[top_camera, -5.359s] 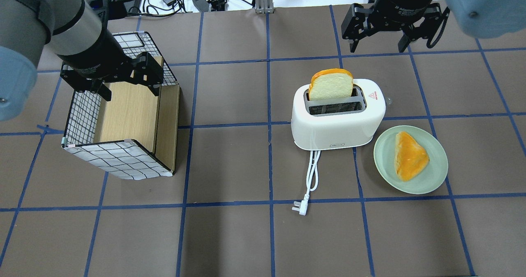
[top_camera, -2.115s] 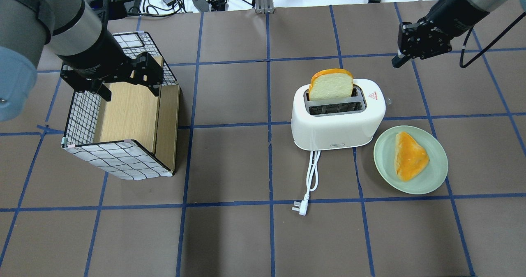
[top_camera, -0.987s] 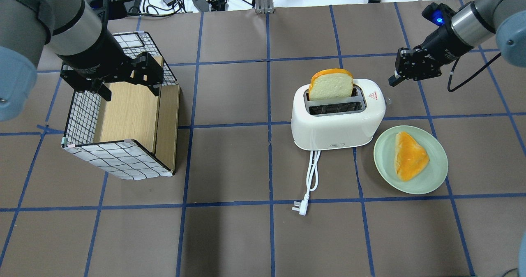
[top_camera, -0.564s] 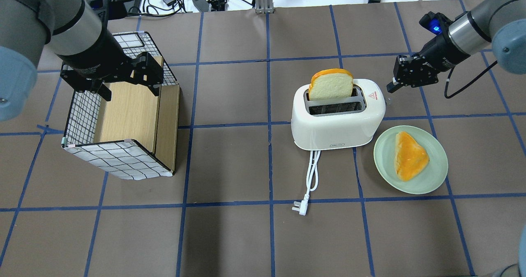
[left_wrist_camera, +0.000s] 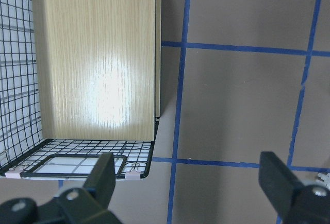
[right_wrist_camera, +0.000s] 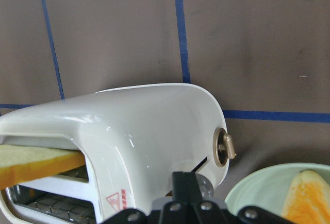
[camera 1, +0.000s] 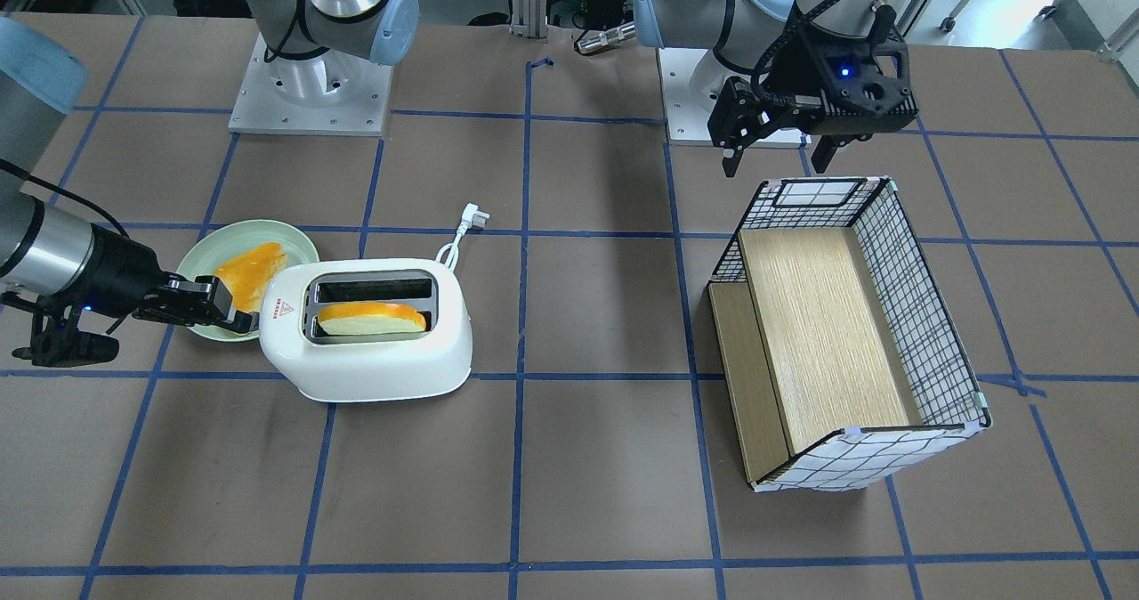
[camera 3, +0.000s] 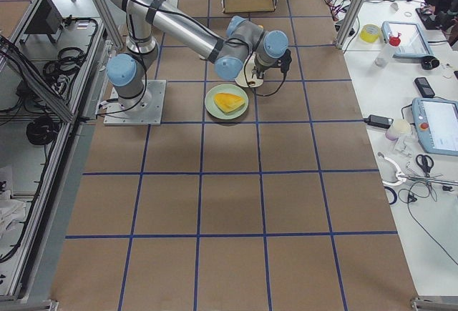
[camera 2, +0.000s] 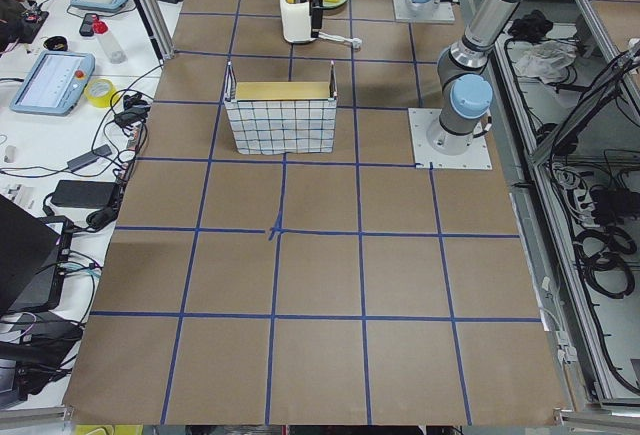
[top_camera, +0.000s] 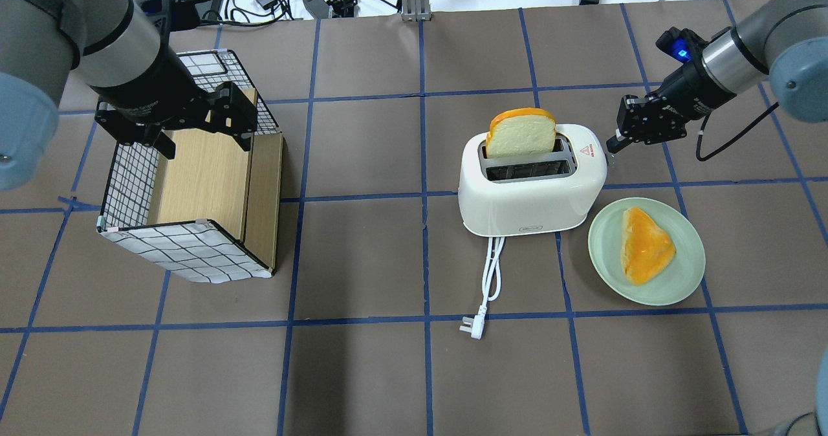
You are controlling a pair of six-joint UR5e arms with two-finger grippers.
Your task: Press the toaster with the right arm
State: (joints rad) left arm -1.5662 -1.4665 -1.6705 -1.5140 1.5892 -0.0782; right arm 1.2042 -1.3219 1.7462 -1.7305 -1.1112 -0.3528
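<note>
The white toaster (top_camera: 530, 196) stands mid-table with a bread slice (top_camera: 521, 133) sticking up from its far slot. It also shows in the front view (camera 1: 374, 364) and the right wrist view (right_wrist_camera: 149, 126). My right gripper (top_camera: 611, 143) is shut and empty, with its tips at the toaster's right end, just above the small grey lever (right_wrist_camera: 207, 183). In the front view the right gripper (camera 1: 240, 318) touches or nearly touches that end. My left gripper (top_camera: 206, 143) is open and empty above the wire basket (top_camera: 187, 255).
A green plate (top_camera: 605, 229) with an orange-crusted bread piece (top_camera: 643, 245) lies right of the toaster, under the right arm's reach. The toaster's white cord and plug (top_camera: 482, 306) trail toward the robot. A beige dial (right_wrist_camera: 225, 148) sits on the toaster's end.
My right gripper shut, then came down to the toaster's right end. The left arm, the toaster and the bread have not moved.
</note>
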